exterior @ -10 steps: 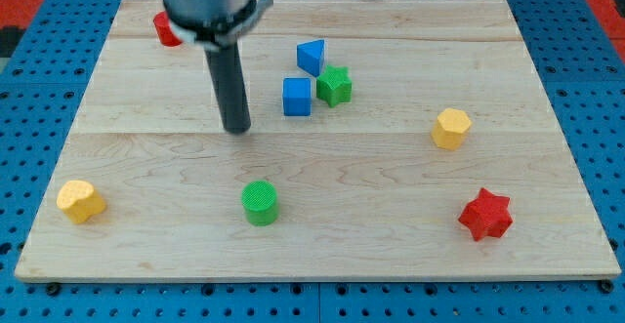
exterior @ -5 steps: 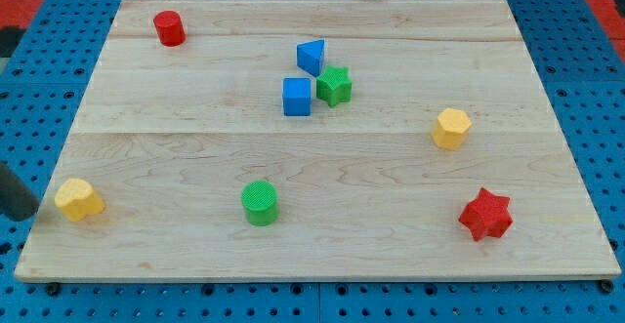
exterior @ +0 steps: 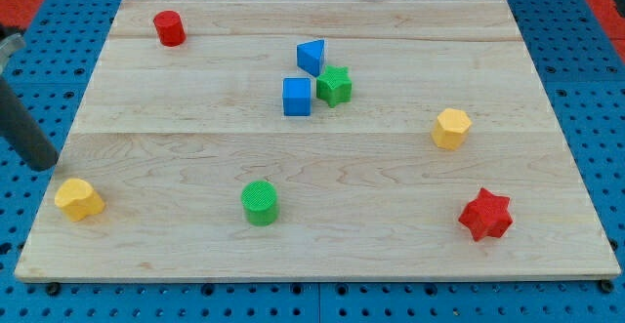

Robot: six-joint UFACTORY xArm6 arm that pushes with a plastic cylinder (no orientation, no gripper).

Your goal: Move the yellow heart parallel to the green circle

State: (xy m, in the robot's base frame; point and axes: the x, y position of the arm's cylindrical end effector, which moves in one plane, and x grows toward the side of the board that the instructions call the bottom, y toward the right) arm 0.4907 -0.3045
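The yellow heart (exterior: 78, 198) lies near the board's bottom left corner. The green circle (exterior: 260, 203) stands to its right, at about the same height in the view. My tip (exterior: 43, 165) is at the board's left edge, just above and left of the yellow heart, a small gap apart from it. The rod slants up to the view's left edge.
A red cylinder (exterior: 169, 27) stands at the top left. A blue triangle (exterior: 312, 56), a blue cube (exterior: 297, 97) and a green star (exterior: 334, 86) cluster at top centre. A yellow hexagon (exterior: 451, 128) and a red star (exterior: 485, 215) are on the right.
The rod swung from the board's upper middle out to the left edge, then slid from left of the yellow heart to above-left of it. No block has moved.
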